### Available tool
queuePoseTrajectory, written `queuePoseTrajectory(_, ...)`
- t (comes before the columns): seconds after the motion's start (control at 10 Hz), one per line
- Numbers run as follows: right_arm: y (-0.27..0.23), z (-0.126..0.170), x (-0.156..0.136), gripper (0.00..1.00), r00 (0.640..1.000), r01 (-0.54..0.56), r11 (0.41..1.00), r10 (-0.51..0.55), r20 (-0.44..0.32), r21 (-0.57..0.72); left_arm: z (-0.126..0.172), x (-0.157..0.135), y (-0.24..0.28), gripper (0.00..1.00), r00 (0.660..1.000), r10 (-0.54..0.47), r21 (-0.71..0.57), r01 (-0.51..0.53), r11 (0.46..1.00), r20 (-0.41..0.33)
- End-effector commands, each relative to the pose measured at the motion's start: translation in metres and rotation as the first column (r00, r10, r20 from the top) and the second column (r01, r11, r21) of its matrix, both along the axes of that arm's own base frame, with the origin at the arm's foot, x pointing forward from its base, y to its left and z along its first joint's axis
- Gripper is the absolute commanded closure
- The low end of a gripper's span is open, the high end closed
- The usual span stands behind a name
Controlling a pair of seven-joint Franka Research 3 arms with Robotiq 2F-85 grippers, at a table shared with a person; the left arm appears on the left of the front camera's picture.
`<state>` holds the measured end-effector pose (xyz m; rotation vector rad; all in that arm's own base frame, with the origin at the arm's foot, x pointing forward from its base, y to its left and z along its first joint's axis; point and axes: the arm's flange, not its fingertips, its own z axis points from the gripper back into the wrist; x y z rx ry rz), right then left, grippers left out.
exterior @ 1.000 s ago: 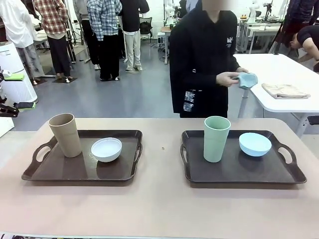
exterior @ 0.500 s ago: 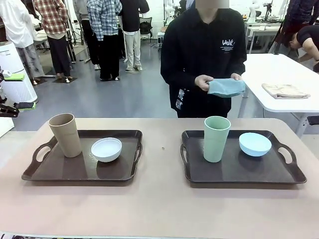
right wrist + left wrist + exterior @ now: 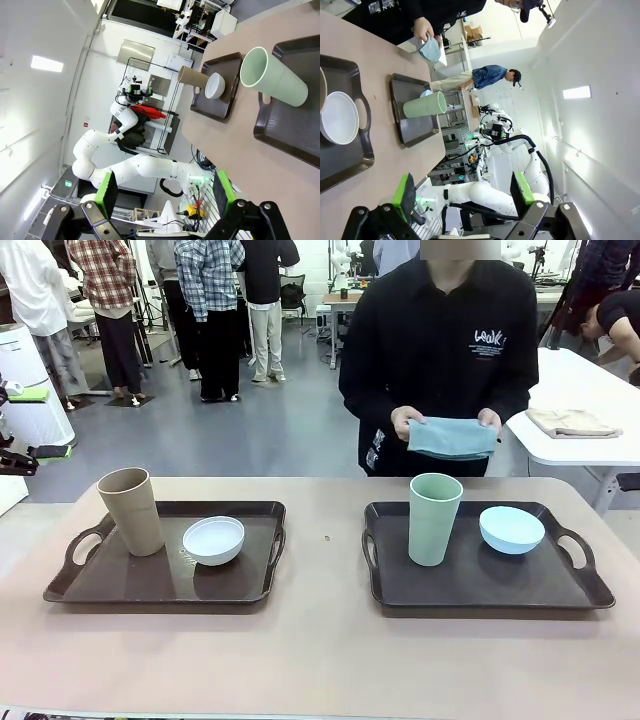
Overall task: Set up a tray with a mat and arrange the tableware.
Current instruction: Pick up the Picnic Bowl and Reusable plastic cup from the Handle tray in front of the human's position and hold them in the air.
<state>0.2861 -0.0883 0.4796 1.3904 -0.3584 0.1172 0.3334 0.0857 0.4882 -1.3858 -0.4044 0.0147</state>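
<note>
Both tools are clear of the worktop [image 3: 320,660], fingers spread, nothing between them. Ahead of the left tool [image 3: 463,190], the white bowl [image 3: 340,117] sits on a dark tray [image 3: 350,155] beside the tan cup [image 3: 130,510]. Ahead of the right tool [image 3: 165,192], the pale green cup [image 3: 272,75] stands upright on a second tray [image 3: 480,585], the light blue bowl [image 3: 511,529] just beside it. Beyond both, a person's hands [image 3: 402,422] hold a folded blue mat [image 3: 452,437] off the worktop.
</note>
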Motion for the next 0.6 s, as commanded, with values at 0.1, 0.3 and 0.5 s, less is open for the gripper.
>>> queuePoseTrajectory(0.1, -0.001, -0.0016, -0.0014, 0.0, 1.0, -0.009, 1.0, 0.009, 0.017, -0.003, -0.0017, -0.0005, -0.0013, 0.0, 1.0, 0.005, -0.021, -0.004, 1.0, 0.03)
queuePoseTrajectory(0.3, -0.001, -0.0016, -0.0014, 0.0, 1.0, -0.009, 1.0, 0.009, 0.017, -0.003, -0.0017, -0.0005, -0.0013, 0.0, 1.0, 0.005, -0.021, -0.004, 1.0, 0.03)
queuePoseTrajectory(0.5, -0.001, -0.0016, -0.0014, 0.0, 1.0, -0.009, 1.0, 0.009, 0.017, -0.003, -0.0017, -0.0005, -0.0013, 0.0, 1.0, 0.005, -0.021, -0.004, 1.0, 0.03)
